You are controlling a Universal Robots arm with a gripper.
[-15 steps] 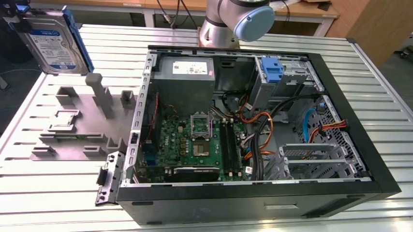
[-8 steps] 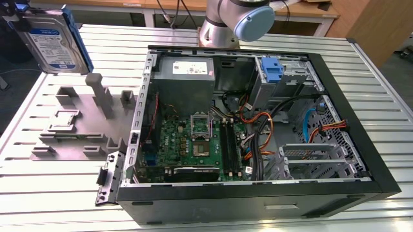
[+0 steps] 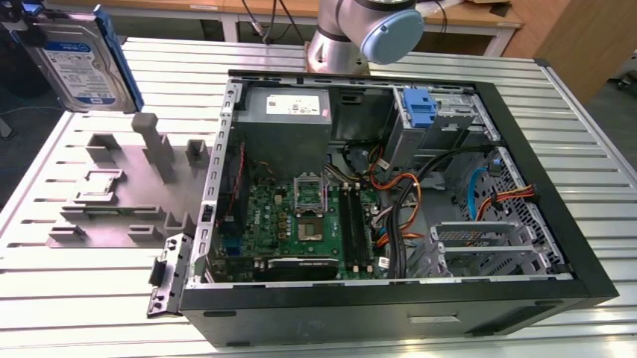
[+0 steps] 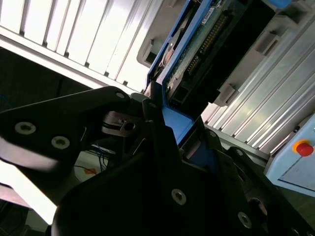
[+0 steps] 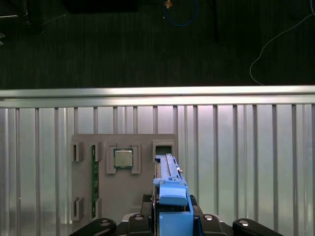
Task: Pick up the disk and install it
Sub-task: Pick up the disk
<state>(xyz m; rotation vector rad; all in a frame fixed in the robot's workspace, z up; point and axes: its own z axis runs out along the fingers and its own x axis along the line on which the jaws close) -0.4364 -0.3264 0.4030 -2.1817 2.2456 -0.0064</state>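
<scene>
Tool point(image 5: 172, 220) clamped on disk point(image 3: 80, 63), edge-up above fixture plate point(image 3: 112, 218)

I count one disk point(image 3: 82, 67), one open computer case point(image 3: 378, 312), one grey fixture plate point(image 3: 104, 220), one blue caddy point(image 3: 422, 112), one processor chip point(image 5: 123, 159).

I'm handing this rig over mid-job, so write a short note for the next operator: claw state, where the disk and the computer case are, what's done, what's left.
Claw: shut on the disk, gripping it by its blue-railed edge.
Disk: held upright at the exterior view's left, apparently lifted off the grey fixture plate that lies on the table.
Computer case: lying open on the table, at the exterior view's right of the plate; a blue caddy sits in its drive bay area.
Done: pick-up.
Left: install; the disk is not yet in the case.
</scene>
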